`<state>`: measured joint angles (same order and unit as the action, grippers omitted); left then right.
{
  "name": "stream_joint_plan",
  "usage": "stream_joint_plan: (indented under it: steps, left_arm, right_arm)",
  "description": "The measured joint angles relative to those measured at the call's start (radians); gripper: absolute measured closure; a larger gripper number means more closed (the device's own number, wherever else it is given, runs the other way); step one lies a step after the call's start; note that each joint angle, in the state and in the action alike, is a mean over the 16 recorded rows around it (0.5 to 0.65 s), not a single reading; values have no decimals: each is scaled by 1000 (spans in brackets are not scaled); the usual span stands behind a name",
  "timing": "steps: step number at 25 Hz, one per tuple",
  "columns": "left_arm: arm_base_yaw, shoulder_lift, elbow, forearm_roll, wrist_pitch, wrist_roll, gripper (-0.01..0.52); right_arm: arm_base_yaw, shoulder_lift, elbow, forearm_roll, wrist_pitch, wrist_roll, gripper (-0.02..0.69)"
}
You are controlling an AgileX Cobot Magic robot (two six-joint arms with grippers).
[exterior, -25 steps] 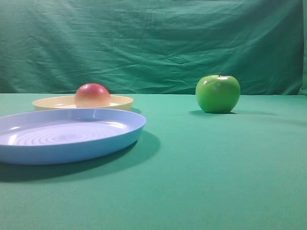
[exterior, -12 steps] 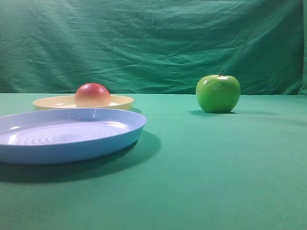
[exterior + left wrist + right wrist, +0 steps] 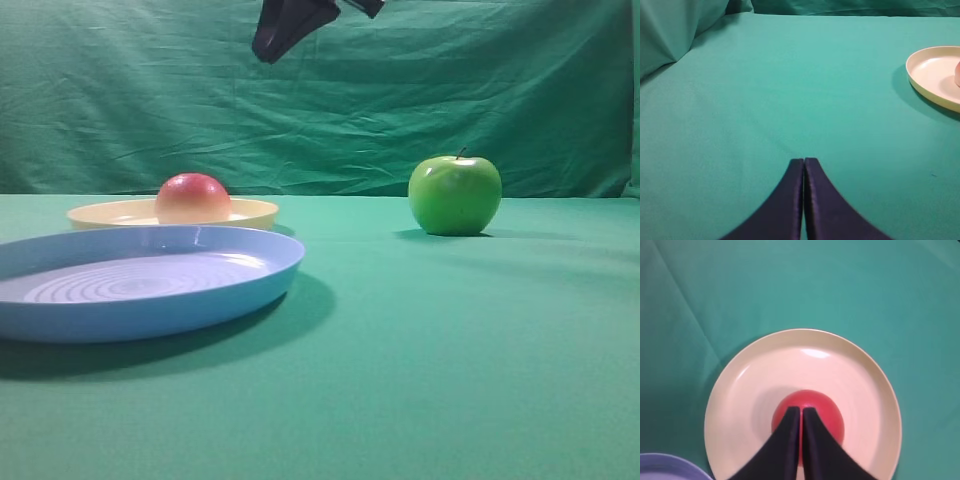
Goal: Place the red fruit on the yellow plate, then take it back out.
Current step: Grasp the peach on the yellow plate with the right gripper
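Observation:
The red fruit point(image 3: 192, 197) sits in the middle of the yellow plate point(image 3: 250, 212) at the back left of the table. High above and a little to its right, my right gripper point(image 3: 268, 52) hangs at the top edge of the exterior view. In the right wrist view it point(image 3: 800, 408) looks straight down on the red fruit point(image 3: 832, 412) and the yellow plate point(image 3: 740, 390); its jaws stand together with only a hairline slit and hold nothing. My left gripper point(image 3: 803, 160) is shut over bare cloth, with the yellow plate point(image 3: 935, 70) far to its right.
A larger light blue plate point(image 3: 150, 300) lies in front of the yellow one, and its rim point(image 3: 665, 467) shows at the bottom left of the right wrist view. A shiny green apple point(image 3: 454, 195) stands at the back right. Green cloth covers the table and backdrop.
My right gripper has come into the exterior view at the top; it was out of sight before. The fruit, both plates and the apple have not moved.

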<state>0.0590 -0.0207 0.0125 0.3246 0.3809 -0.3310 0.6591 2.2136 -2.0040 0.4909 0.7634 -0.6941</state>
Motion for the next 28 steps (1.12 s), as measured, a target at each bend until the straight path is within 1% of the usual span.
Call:
stream_joint_plan:
  steps: [2,11,13,15,17,20,24,28]
  left_arm:
    - [0,0,0,0,0,0,514]
    - [0,0,0,0,0,0,514]
    - [0,0,0,0,0,0,514]
    - [0,0,0,0,0,0,514]
    - [0,0,0,0,0,0,514]
    - [0,0,0,0,0,0,514]
    - [0,0,0,0,0,1,514]
    - [0,0,0,0,0,1,514]
  right_arm:
    - [13,24,-12,4,-17,-16,509]
    - [38,104,-21,29,-98,-64,150]
    - [39,119,-21,34,-116,-68,87]
    - [40,133,-21,38,-133,-70,44]
    - [41,148,-21,40,-150,-71,23]
    - [42,169,-21,43,-171,-72,20]
    - [42,193,-21,46,-193,-72,32]
    - [42,211,-21,48,-198,-74,72]
